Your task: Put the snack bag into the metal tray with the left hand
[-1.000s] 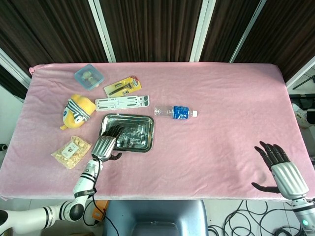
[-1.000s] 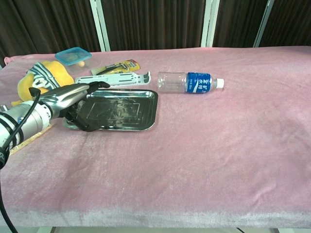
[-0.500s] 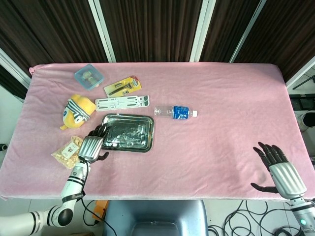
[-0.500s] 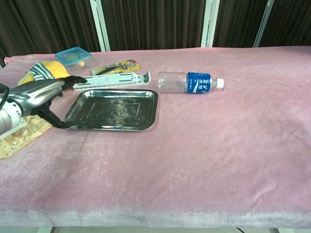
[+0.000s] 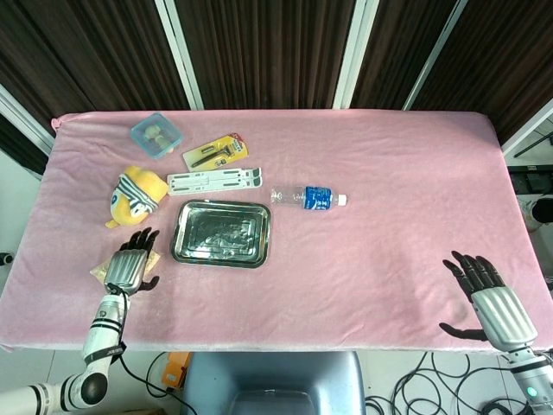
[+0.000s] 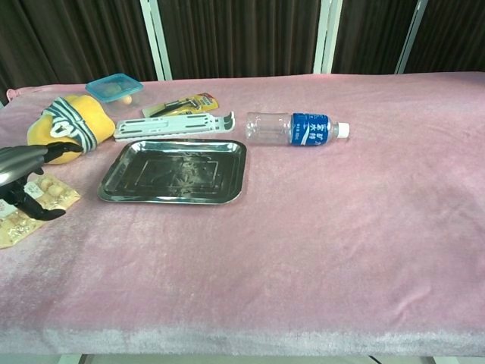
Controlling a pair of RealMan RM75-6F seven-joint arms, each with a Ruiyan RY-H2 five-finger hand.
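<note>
The metal tray [image 5: 221, 233] is shiny steel, the tablecloth [image 5: 389, 173] soft matt pink, the snack bag [image 6: 45, 196] clear glossy plastic

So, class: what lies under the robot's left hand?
The snack bag lies on the pink cloth beneath the left hand. Its edges show on both sides of the hand; its middle is covered, so contact with the fingers cannot be seen.

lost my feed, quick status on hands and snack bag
Left hand open, over clear snack bag, no grip. Right hand open, idle. Shiny metal tray empty. Path to tray unobstructed.
</note>
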